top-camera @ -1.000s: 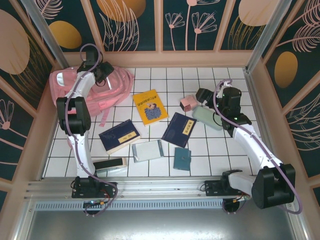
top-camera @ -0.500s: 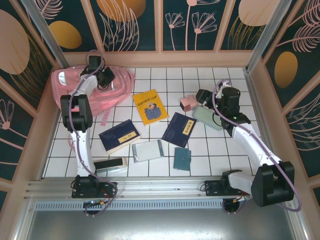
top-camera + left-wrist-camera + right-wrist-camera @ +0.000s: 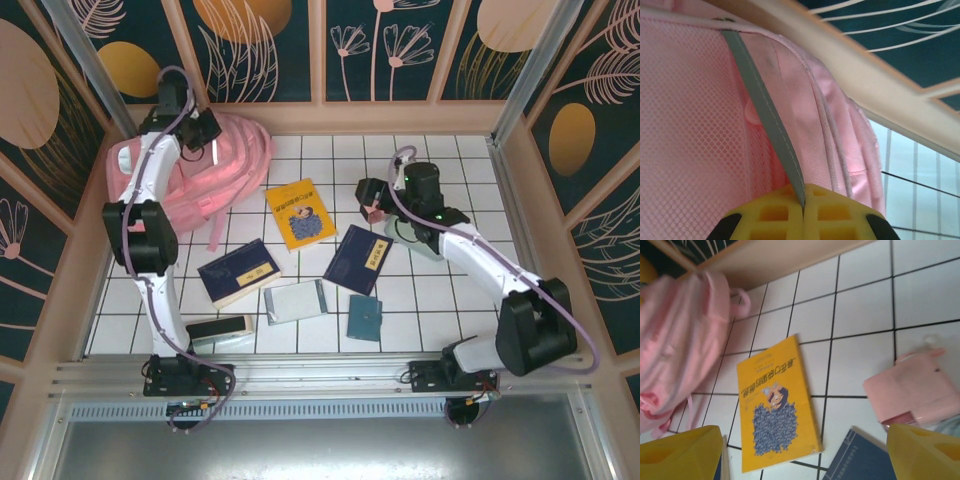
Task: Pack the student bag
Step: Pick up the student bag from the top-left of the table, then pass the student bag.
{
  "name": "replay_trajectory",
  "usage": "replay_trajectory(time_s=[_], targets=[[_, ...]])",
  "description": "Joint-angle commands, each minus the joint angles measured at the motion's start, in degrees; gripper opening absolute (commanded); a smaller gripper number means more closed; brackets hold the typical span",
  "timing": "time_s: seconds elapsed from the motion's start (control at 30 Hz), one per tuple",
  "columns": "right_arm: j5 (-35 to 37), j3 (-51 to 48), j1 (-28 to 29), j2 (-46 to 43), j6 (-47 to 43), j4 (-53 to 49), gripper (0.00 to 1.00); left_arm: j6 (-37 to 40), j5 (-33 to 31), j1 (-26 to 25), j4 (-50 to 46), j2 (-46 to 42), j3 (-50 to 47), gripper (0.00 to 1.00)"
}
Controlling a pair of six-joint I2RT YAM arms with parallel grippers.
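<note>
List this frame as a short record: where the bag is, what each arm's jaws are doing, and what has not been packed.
bag: student bag, far left corner of the tiled table, against the back wall
left jaws: shut on the bag's grey stripe
right jaws: open, holding nothing, above the tiles near the yellow book and pink box
not packed: yellow book, pink box and teal notebook, all lying on the tiles outside the bag
</note>
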Motion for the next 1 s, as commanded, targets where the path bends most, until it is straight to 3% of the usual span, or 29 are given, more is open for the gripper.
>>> replay_trajectory(time_s=[0.0, 0.23, 0.47, 0.63, 0.73, 0.87, 0.97], targets=[[-2.08, 3.79, 2.24, 2.33, -0.55, 0.75, 0.85, 5.09, 6.90, -2.98, -0.14, -8.92, 3.08, 0.00], [-2.58, 5.23, 3.26, 3.22, -0.53, 2.16, 0.85, 6.70, 16.43, -10.69, 2.05, -16.28, 0.03, 0.00], [-3.25, 4.91, 6.48, -0.19, -4.84, 2.22, 0.82, 9.32, 20.70, -15.60, 3.08, -19.48, -4.74, 0.00], [-4.06, -0.20, 14.20, -3.86, -7.22, 7.55, 0.80, 13.65, 18.03, -19.19, 2.73, -20.70, -8.47, 0.00], [-1.72, -1.11, 20.76, -1.71, -8.46, 10.97, 0.80, 14.44, 17.92, -19.87, 4.21, -21.14, -11.62, 0.00], [-0.60, 2.42, 26.82, 4.65, -13.01, 8.38, 0.81, 15.14, 11.97, -19.89, 3.54, -21.06, -14.73, 0.00], [-0.69, 0.83, 29.64, 2.49, -16.26, 5.93, 0.88, 15.07, 4.65, -19.88, 4.56, -23.61, -18.71, 0.00]])
